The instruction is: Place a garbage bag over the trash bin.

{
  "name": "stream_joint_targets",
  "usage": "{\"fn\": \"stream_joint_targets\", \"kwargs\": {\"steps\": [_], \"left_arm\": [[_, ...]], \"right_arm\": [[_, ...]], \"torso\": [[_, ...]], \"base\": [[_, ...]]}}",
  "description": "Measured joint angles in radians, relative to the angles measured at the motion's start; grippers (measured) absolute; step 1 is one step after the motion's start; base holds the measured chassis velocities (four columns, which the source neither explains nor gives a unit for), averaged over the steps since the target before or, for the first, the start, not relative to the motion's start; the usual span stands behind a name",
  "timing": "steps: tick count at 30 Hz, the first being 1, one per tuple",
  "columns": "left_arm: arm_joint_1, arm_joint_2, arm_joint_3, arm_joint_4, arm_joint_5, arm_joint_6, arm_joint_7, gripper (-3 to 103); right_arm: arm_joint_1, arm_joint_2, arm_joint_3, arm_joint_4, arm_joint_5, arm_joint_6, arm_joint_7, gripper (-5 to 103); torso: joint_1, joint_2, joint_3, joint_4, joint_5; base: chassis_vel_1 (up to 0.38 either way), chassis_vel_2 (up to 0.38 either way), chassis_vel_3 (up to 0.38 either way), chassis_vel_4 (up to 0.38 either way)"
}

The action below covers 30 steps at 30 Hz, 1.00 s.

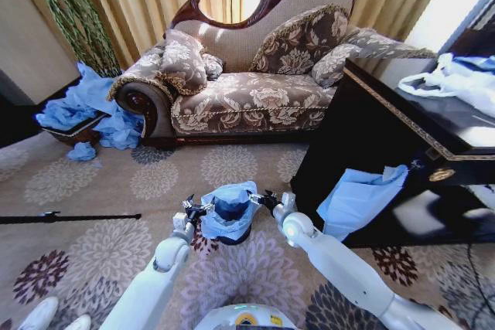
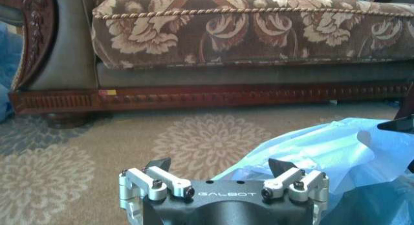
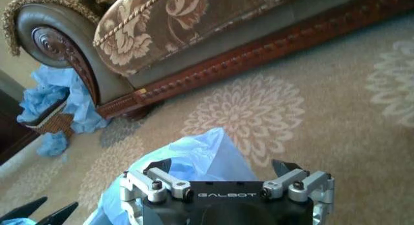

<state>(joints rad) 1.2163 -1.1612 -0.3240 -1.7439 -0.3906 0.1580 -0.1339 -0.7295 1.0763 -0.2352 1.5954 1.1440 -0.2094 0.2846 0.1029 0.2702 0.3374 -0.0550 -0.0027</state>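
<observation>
The trash bin stands on the patterned carpet just ahead of the robot, at about 6 o'clock in the head view, with the sofa beyond it at 12 o'clock. The garbage bag is already draped over the bin's top and hangs down its sides, and the dark opening shows through the middle. It looks loose and bunched rather than tucked evenly around the rim.

The left hand sits at the bin's 9 o'clock side and the right hand at its 3 o'clock side, each close against the bag. In the left wrist view the left hand has its fingers spread wide with nothing between them, the bag lying just beside it. In the right wrist view the right hand is likewise spread wide, the bag lying in front of it.

By my reading the bag is on, and what remains is mostly settling its edge around the rim, if anything
</observation>
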Motion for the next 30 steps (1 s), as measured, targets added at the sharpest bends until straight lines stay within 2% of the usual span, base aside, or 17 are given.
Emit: {"fn": "stream_joint_targets", "kwargs": {"steps": [4,8,10,11,14,16,17,20,21,22,25,30], "left_arm": [[0.0,0.001,0.0,0.001,-0.003,-0.001,0.001,100],[0.0,0.003,-0.002,0.006,-0.01,-0.003,0.006,100],[-0.001,0.004,-0.002,0.006,-0.013,-0.003,0.006,100],[-0.005,0.005,-0.003,0.008,-0.019,0.0,0.007,100],[-0.01,0.006,-0.002,0.009,-0.026,0.005,0.008,100],[-0.019,0.007,0.0,0.01,-0.048,0.024,0.016,100],[-0.019,0.007,0.0,0.01,-0.048,0.024,0.016,100],[-0.032,0.008,0.007,0.009,-0.075,0.049,0.029,100],[-0.032,0.008,0.007,0.009,-0.075,0.049,0.029,100],[-0.037,0.008,0.008,0.009,-0.078,0.052,0.031,100],[-0.044,0.007,0.01,0.012,-0.078,0.053,0.033,100],[-0.052,0.004,0.011,0.016,-0.078,0.052,0.038,100]], "right_arm": [[0.004,0.017,0.001,-0.023,0.019,-0.003,-0.005,101],[0.029,0.044,-0.002,-0.073,0.014,-0.001,-0.024,83],[0.034,0.047,-0.004,-0.081,0.012,-0.001,-0.028,83],[0.044,0.055,-0.008,-0.096,0.008,0.001,-0.034,71],[0.054,0.065,-0.012,-0.112,0.004,0.003,-0.036,66],[0.064,0.074,-0.016,-0.12,0.0,0.004,-0.035,55],[0.064,0.074,-0.016,-0.12,0.0,0.004,-0.035,55],[0.073,0.075,-0.022,-0.122,-0.001,0.006,-0.032,39],[0.073,0.075,-0.022,-0.122,-0.001,0.006,-0.032,39],[0.076,0.075,-0.023,-0.123,-0.001,0.007,-0.032,33],[0.084,0.082,-0.023,-0.132,-0.002,0.008,-0.03,28],[0.11,0.1,-0.029,-0.159,-0.006,0.01,-0.018,7]], "torso": [[0.0,0.0,0.0,0.0001,0.0001],[0.0,0.0,0.0,0.0001,0.0],[0.0,0.0,0.0,0.0001,0.0],[0.0,0.0,0.0,0.0001,0.0],[0.0,0.0,0.0,0.0,0.0],[0.0,0.0,0.0,0.0002,0.0],[0.0,0.0,0.0,0.0002,0.0],[0.0,0.0,0.0,-0.0001,0.0],[0.0,0.0,0.0,-0.0001,0.0],[0.0,0.0,0.0,-0.0001,0.0001],[0.0,0.0,0.0,-0.0001,0.0],[0.0,0.0,0.0,0.0,0.0]], "base": [[0.0,0.0,0.0,0.0],[0.0,0.0,0.0,0.0],[0.0,0.0,0.0,0.0],[0.0,0.0,0.0,0.0],[0.0,0.0,0.0,0.0],[0.0,0.0,0.0,0.0],[0.0,0.0,0.0,0.0],[0.0,0.0,0.0,0.0],[0.0,0.0,0.0,0.0],[0.0,0.0,0.0,0.0],[0.0,0.0,0.0,0.0],[0.0,0.0,0.0,0.0]]}}
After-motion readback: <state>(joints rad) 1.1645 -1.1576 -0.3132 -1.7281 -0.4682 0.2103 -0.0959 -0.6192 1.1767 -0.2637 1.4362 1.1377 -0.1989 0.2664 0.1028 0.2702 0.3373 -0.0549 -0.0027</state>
